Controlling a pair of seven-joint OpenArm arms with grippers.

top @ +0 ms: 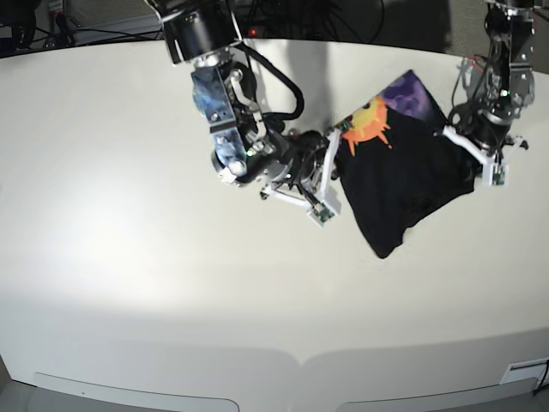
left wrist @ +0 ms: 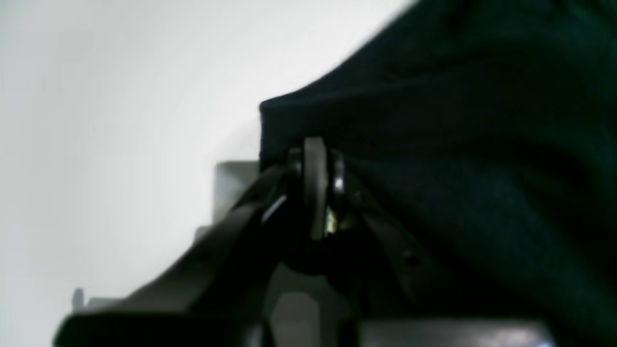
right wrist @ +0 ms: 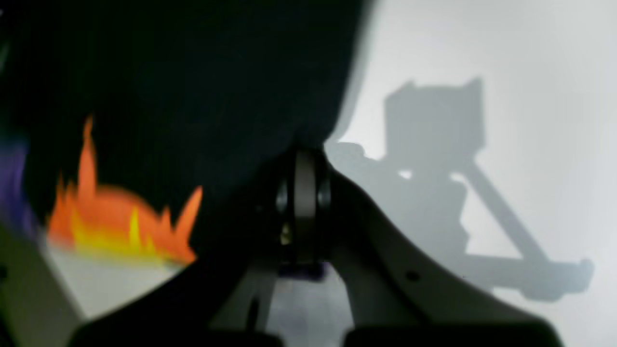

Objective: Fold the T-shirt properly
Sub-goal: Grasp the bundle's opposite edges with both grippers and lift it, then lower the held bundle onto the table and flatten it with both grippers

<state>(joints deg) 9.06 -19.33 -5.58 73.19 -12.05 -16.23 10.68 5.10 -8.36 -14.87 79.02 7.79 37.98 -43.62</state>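
**A:** T-shirt (top: 403, 176) is up off the table (top: 129, 257) right now, stretched between the two arms toward the far right side of the table, with a lower corner drooping down toward the surface. The black side faces us mostly, and the purple print with the orange-yellow sun shows along the top edge near the right gripper (top: 336, 146).

**B:** Are both grippers actually holding it?

**A:** Looks like it. In the right wrist view the right gripper's jaws are pinched together on black cloth, with the sun print hanging just beside it. The left gripper (left wrist: 315, 159) is clamped on a corner of the fabric too.

**B:** What could go sideways from here?

**A:** My guess: both pinches are right at the edge of the cloth, so a hard pull apart could slip a corner out and the whole thing flops into a heap. Also the hanging corner could drag or tuck under itself when they lay it down, giving a crooked fold. It's bunched rather than spread flat, so wrinkles could get locked in.

**B:** Any brand or text on it?

**A:** Nothing readable. Wrist views are blurry, and I can't make out any lettering on the shirt or the arms.
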